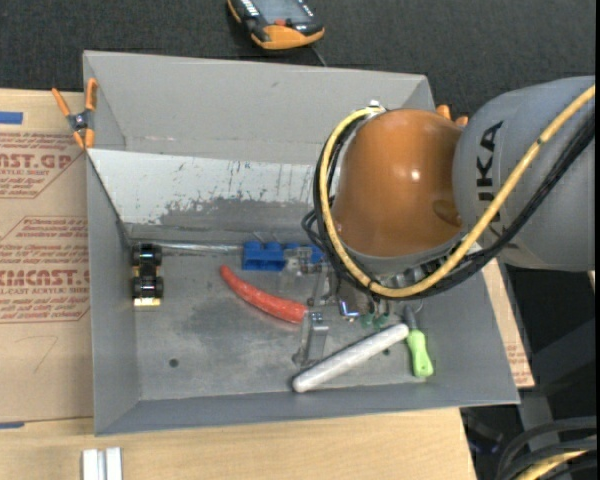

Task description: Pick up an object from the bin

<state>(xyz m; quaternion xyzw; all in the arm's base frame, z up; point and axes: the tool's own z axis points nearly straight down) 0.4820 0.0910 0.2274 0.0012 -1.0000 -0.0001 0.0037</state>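
Grey bin (108,298) floor lies under me; my pincer (314,334) hangs low at the right end of a red curved strip (263,295), beside a white stick (350,358) and a green peg (420,354). Spread or pressed together, I cannot tell.

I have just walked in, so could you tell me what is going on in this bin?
A KUKA arm reaches into the grey metal bin from the right. Its pincer is low over the bin floor, beside the right end of a curved red piece and near a white stick. A small green piece lies right of the stick, a blue block near the back wall, a black and yellow toy at the left. All of them rest on the floor.
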